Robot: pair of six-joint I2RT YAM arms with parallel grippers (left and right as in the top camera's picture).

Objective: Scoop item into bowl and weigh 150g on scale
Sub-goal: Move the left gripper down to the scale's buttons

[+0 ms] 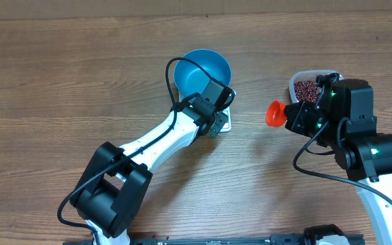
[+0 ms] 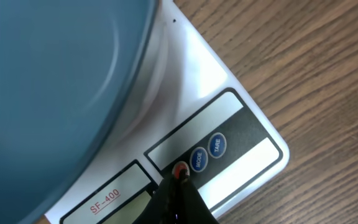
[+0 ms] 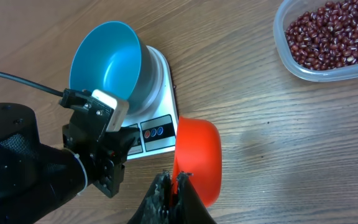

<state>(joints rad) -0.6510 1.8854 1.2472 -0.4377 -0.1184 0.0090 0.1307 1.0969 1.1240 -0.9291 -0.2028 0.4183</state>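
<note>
The blue bowl point(image 1: 203, 70) stands on the white scale point(image 1: 226, 123), whose near corner shows beside the left arm. In the left wrist view the bowl point(image 2: 55, 93) fills the left side, and my left gripper point(image 2: 180, 175) is shut, its tips touching the red button on the scale point(image 2: 185, 81). My right gripper point(image 3: 176, 182) is shut on the orange-red scoop point(image 3: 197, 155), held on edge just right of the scale point(image 3: 161, 74); the scoop point(image 1: 274, 113) looks empty. The beans point(image 3: 328, 31) lie in a clear tub point(image 3: 283, 46) at the upper right.
The clear tub point(image 1: 295, 83) sits at the right of the table, partly under the right arm point(image 1: 359, 129). The left arm point(image 1: 148, 146) reaches diagonally from the front edge to the scale. Bare wooden tabletop lies around them.
</note>
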